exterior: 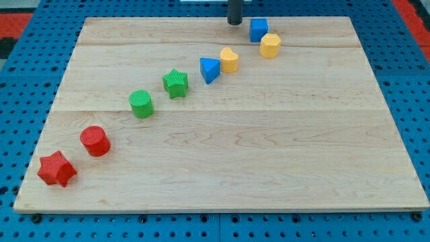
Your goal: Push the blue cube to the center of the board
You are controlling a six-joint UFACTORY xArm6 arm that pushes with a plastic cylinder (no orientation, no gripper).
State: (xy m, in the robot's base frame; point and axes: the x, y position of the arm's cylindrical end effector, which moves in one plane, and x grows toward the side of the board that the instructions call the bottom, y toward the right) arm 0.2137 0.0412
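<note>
The blue cube [259,29] sits near the view's top, right of middle, touching a yellow hexagonal block [271,46] just below and right of it. My tip [234,23] is at the board's top edge, a short gap to the left of the blue cube, not touching it. A blue triangular block [209,70] and a yellow heart-shaped block [230,60] lie lower left of the cube.
A diagonal row runs down to the view's lower left: green star [175,83], green cylinder [141,103], red cylinder [95,140], red star [56,169]. The wooden board [269,154] rests on a blue pegboard.
</note>
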